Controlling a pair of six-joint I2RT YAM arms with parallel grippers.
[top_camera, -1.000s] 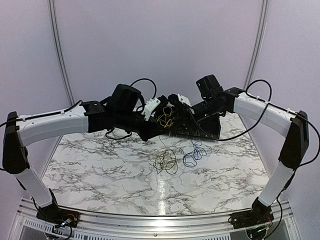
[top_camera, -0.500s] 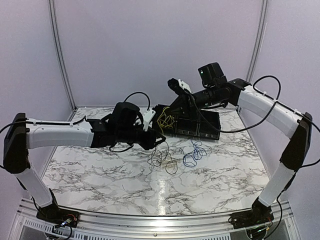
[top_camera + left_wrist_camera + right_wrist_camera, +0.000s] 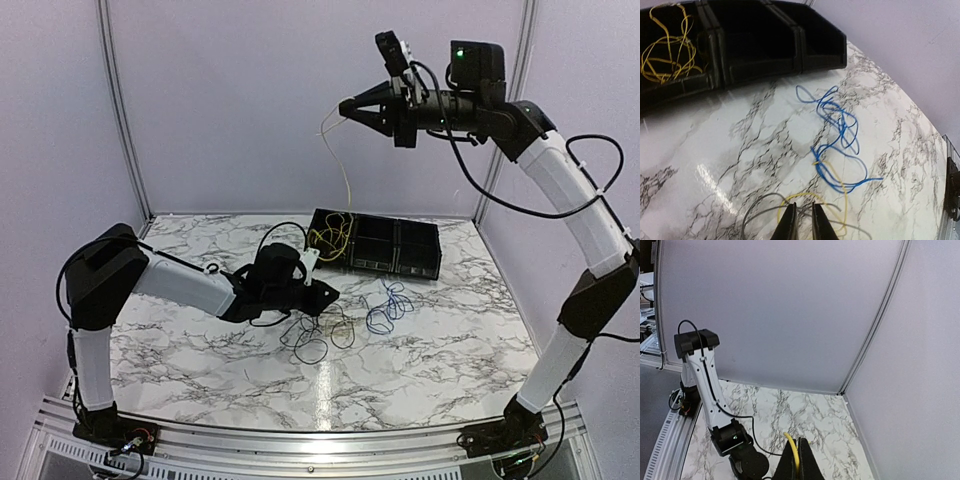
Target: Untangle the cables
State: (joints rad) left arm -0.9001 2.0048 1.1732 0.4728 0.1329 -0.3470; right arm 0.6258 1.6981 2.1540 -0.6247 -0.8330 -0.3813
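High at one o'clock the right gripper (image 3: 346, 106) pinches the yellow cable (image 3: 330, 238), mid-pull I'd say; the left gripper (image 3: 326, 293), grip unclear, should pin the black cable (image 3: 312, 340).

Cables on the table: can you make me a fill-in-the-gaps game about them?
The right gripper is shut on the yellow cable, which hangs down into the black ____.
The blue cable lies flat on the ____.
The left gripper is down by the black cable, left of the ____ one.
Missing words: tray, table, blue.
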